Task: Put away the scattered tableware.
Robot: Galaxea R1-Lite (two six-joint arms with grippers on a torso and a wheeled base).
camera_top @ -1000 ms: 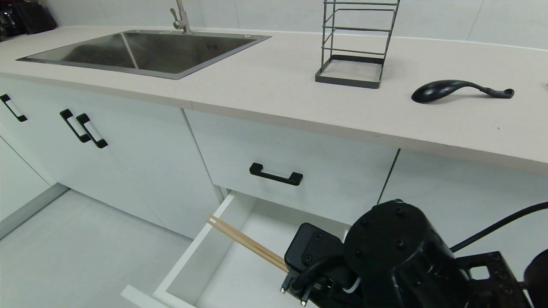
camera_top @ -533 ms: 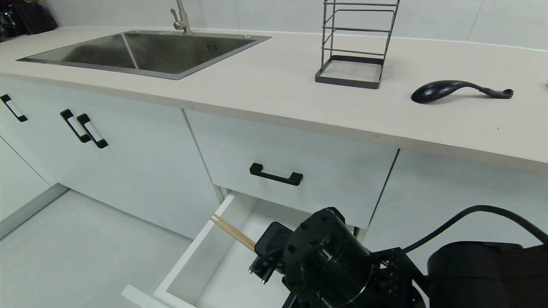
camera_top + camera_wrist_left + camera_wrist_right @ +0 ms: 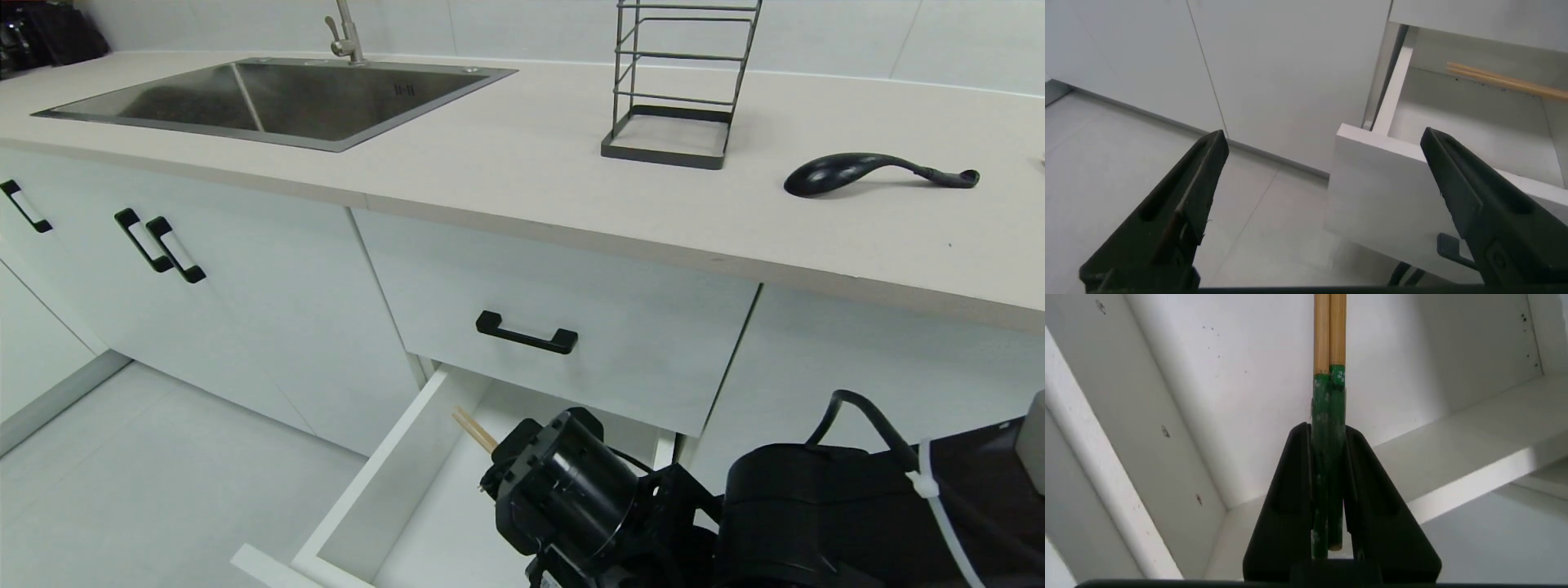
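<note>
Right gripper point(image 3: 1328, 445) clamped on the green butt ends of the chopsticks point(image 3: 1329, 335) | pair held over the open drawer point(image 3: 371, 490), long axis pointing away from the gripper toward the drawer's rear left | left gripper point(image 3: 1323, 139) spread wide, empty, outside the drawer front

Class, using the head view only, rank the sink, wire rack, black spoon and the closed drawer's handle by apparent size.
1. sink
2. wire rack, even with its top cut off by the frame
3. black spoon
4. drawer handle, clearly shorter than the spoon
</note>
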